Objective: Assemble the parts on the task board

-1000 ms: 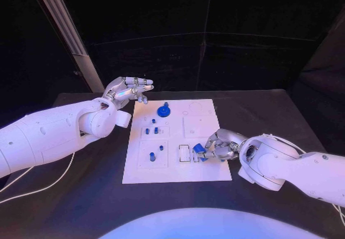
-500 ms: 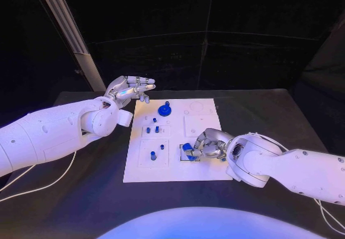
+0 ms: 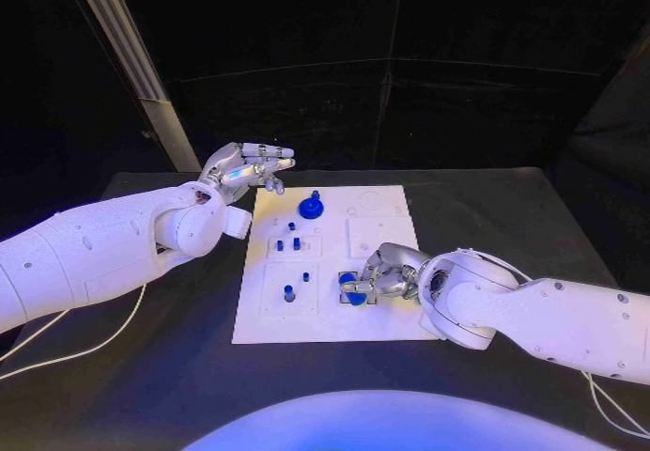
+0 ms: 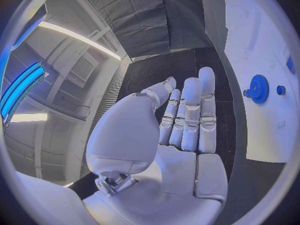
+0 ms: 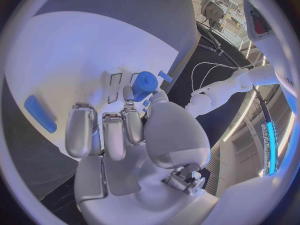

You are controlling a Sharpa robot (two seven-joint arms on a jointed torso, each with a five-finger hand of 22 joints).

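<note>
Blue part pinched in my right hand, low over the near half of the white board.

White board (image 3: 386, 315) lies in the middle of the black table (image 3: 528, 216). My right hand (image 3: 383, 279) reaches over its near right area, thumb and fingers closed on a blue cylinder (image 3: 355, 293); from the wrist the cylinder (image 5: 144, 84) sits at my fingertips, right beside two outlined rectangular slots. My left hand (image 3: 244, 169) hovers off the board's far left corner, holding nothing, its fingers (image 4: 189, 112) straight and side by side. A blue gear (image 3: 312, 209) with a knob stands near the board's far edge. Small blue pegs (image 3: 287, 244) stand in the left column, and one more (image 3: 287, 294) nearer to me. From my right wrist, a loose blue bar (image 5: 39, 113) lies on the board, apart from the fingers.
</note>
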